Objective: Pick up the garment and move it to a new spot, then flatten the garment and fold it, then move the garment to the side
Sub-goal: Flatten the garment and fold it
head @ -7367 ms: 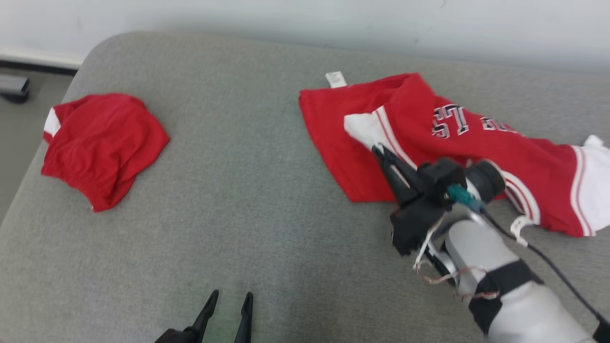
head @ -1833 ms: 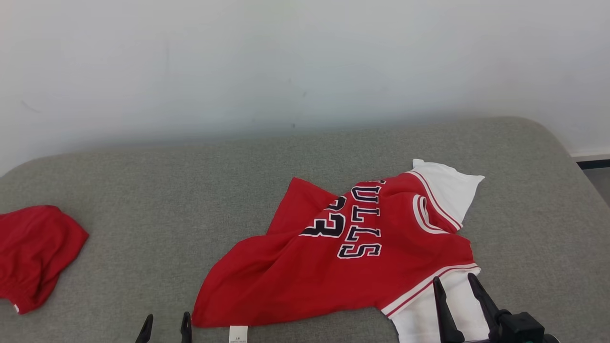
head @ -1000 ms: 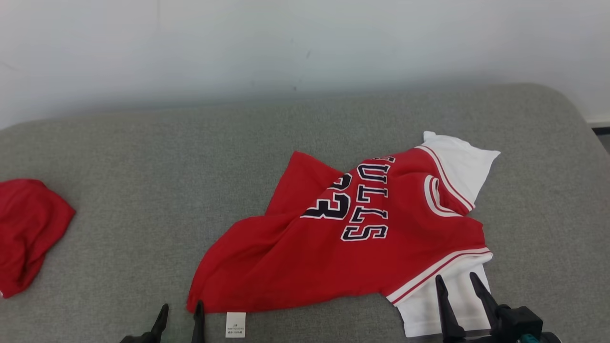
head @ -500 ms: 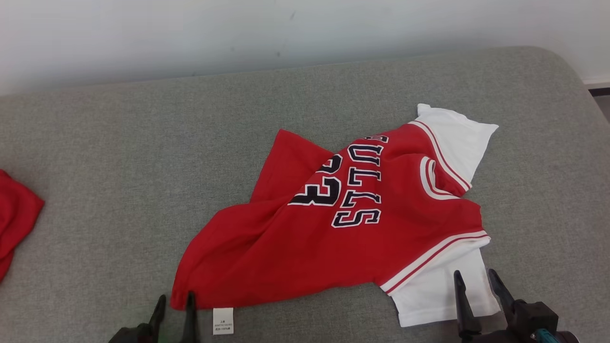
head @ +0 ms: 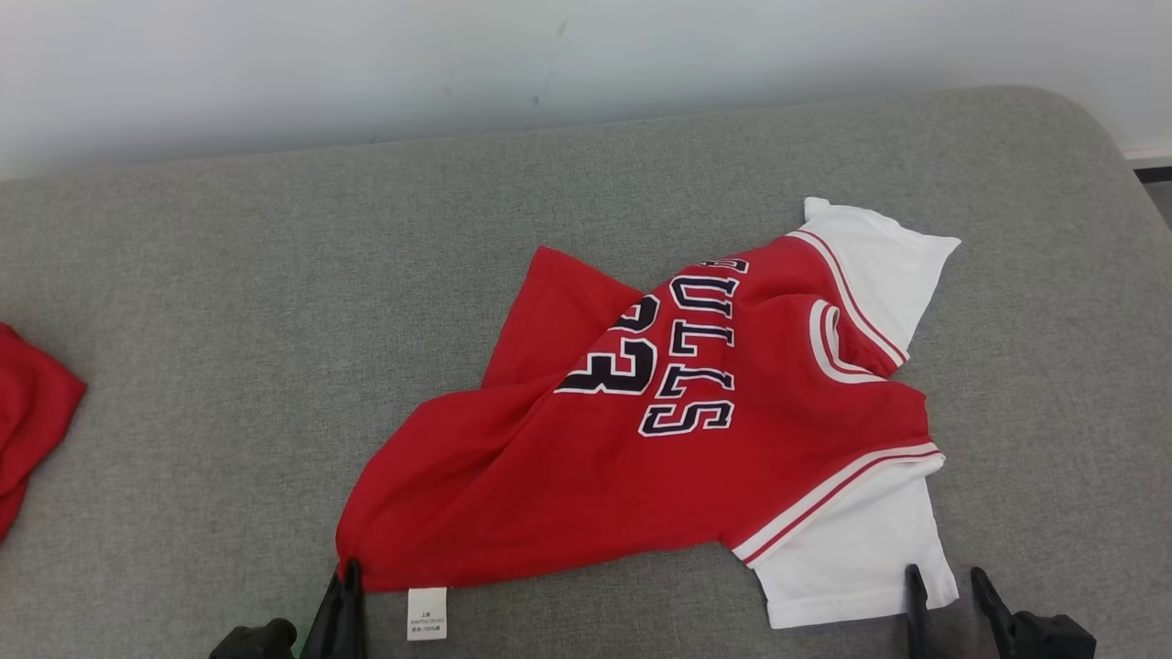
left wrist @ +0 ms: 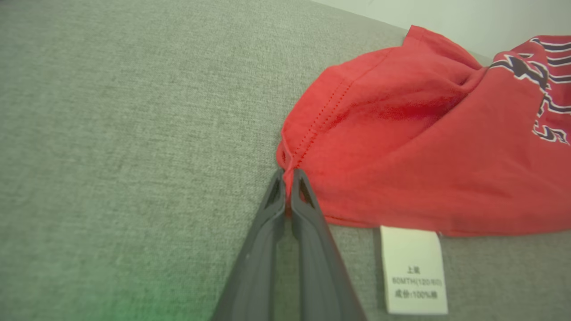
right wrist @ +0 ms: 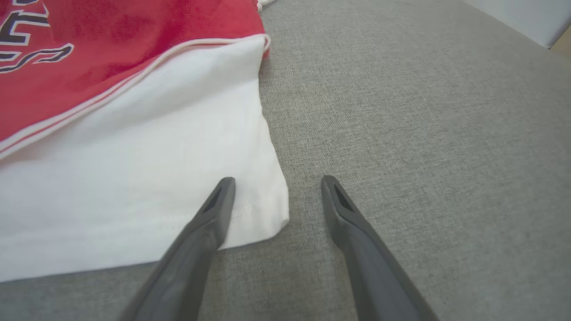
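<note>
The left gripper (head: 346, 586) is squeezed tight on the bottom corner of the red shirt (head: 641, 458), beside a white tag (head: 427, 613). The right gripper (head: 946, 575) is wide apart and holds nothing, with one finger over the white sleeve (head: 851, 558). The shirt lies crumpled on a grey cushion (head: 275, 320) by a white wall (head: 366, 64).

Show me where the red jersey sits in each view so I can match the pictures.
Head view: the red jersey lies from centre to right on the grey cushion.
Left wrist view: the red jersey is at upper right, its hem corner pinched by the left gripper.
Right wrist view: the red jersey is at upper left, its white sleeve reaching the open right gripper.
Shared landmark: the black-and-white lettering.
</note>
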Robot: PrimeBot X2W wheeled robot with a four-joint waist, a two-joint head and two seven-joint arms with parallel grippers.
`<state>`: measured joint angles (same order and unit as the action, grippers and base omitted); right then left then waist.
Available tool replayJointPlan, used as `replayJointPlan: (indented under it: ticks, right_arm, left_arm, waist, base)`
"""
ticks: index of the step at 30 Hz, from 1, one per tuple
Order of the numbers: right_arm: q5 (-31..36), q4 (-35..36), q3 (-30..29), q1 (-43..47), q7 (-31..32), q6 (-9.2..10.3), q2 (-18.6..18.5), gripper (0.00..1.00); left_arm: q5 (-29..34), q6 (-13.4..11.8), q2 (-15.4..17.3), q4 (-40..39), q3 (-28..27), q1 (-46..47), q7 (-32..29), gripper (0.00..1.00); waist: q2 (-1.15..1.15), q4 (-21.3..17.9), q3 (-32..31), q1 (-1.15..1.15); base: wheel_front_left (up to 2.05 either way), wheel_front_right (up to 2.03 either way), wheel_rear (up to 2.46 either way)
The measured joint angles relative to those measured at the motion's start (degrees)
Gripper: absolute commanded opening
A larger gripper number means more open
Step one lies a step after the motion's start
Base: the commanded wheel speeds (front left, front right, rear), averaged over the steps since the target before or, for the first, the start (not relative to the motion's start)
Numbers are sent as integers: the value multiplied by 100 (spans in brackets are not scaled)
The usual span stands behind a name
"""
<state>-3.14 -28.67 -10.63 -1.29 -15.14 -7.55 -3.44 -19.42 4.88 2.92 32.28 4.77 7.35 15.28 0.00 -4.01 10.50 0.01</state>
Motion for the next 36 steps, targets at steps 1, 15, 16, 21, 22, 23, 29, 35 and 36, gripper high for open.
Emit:
replayJointPlan:
  ticks: [1,15,16,21,22,23,29,35,36]
  right_arm:
    - [-14,-59,22,-19,-2,-1,-1,100]
    - [-631,-10,581,-191,3,10,-115,0]
    - [-711,193,613,-194,3,10,-132,0]
    - [-1147,1521,566,-359,4,10,-348,0]
    - [-1229,1693,567,-446,1,10,-403,0]
    - [-1293,1841,588,-550,4,10,-470,0]
    - [-1564,2483,775,-1620,1,10,-955,0]
    - [-1779,2505,1022,-2785,2,9,-1611,0]
    - [-1809,2486,1073,-2988,1,9,-1681,0]
  left_arm:
    - [2,0,0,-12,2,2,0,0]
    - [-33,75,-2,-415,-99,7,-22,0]
    - [-89,116,-2,-493,-115,9,-22,0]
    - [0,221,-5,-1114,-269,320,-23,0]
    - [76,225,15,-1213,-302,412,-22,0]
    - [114,226,40,-1280,-342,509,-23,0]
    - [278,261,670,-1713,-243,1450,-22,0]
    - [226,267,1490,-1851,159,2746,-153,0]
    - [191,266,1593,-1842,216,2971,-260,0]
  waist:
    - [0,5,1,0]
    - [1,29,-106,-1]
    - [0,23,-146,-1]
    - [0,-10,-489,-1]
    - [0,-12,-560,-1]
    - [1,-13,-634,-1]
    - [0,-13,-1052,-1]
    - [0,62,-1388,-1]
    - [0,86,-1430,-1]
  base:
    - [0,0,0]
    - [0,0,0]
    - [0,0,0]
    - [0,0,0]
    - [0,0,0]
    - [0,0,0]
    - [0,0,0]
    - [0,0,0]
    - [0,0,0]
